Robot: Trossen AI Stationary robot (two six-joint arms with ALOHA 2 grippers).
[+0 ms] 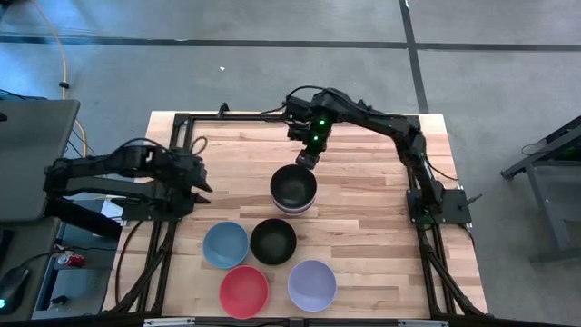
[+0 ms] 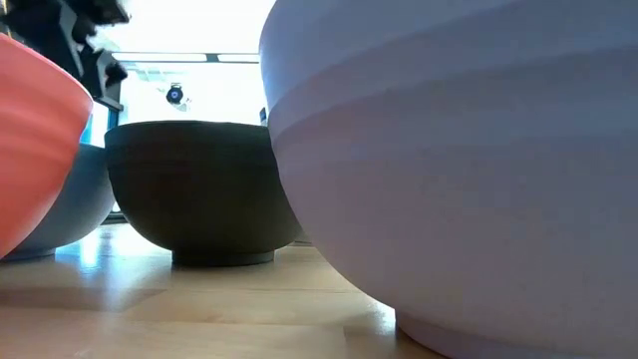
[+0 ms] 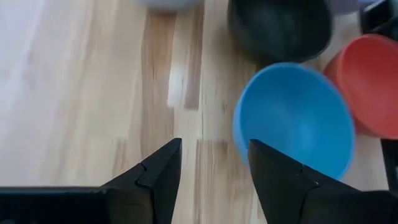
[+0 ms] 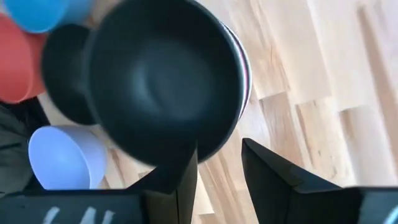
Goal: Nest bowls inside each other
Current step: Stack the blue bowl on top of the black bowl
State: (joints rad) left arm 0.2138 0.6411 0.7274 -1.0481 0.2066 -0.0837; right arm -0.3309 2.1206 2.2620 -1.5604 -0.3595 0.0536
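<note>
A stack of nested bowls (image 1: 293, 189) stands mid-table on its base, a black bowl (image 4: 161, 81) on top and pale and magenta rims (image 4: 247, 68) showing beneath it. Four single bowls stand on their bases nearer the front: blue (image 1: 225, 243), black (image 1: 272, 241), red (image 1: 243, 291) and lavender (image 1: 311, 284). My right gripper (image 1: 307, 162) (image 4: 219, 149) is part open above the stack's far rim, one finger over the top bowl's inside and one outside. My left gripper (image 1: 204, 186) (image 3: 214, 146) is open over bare wood at the table's left, with the blue bowl (image 3: 292, 118) just ahead. My right gripper is above the far rim (image 4: 214, 146) of the top black bowl, which lies below the part-open fingers. Whether a finger touches the rim cannot be told.
In the low view the lavender bowl (image 2: 459, 160) fills the right side, the black bowl (image 2: 194, 189) stands in the middle, and the red one (image 2: 35, 140) is at the left with the blue one (image 2: 85, 199) behind it. Bare wood (image 1: 381, 236) lies to the right of the bowls.
</note>
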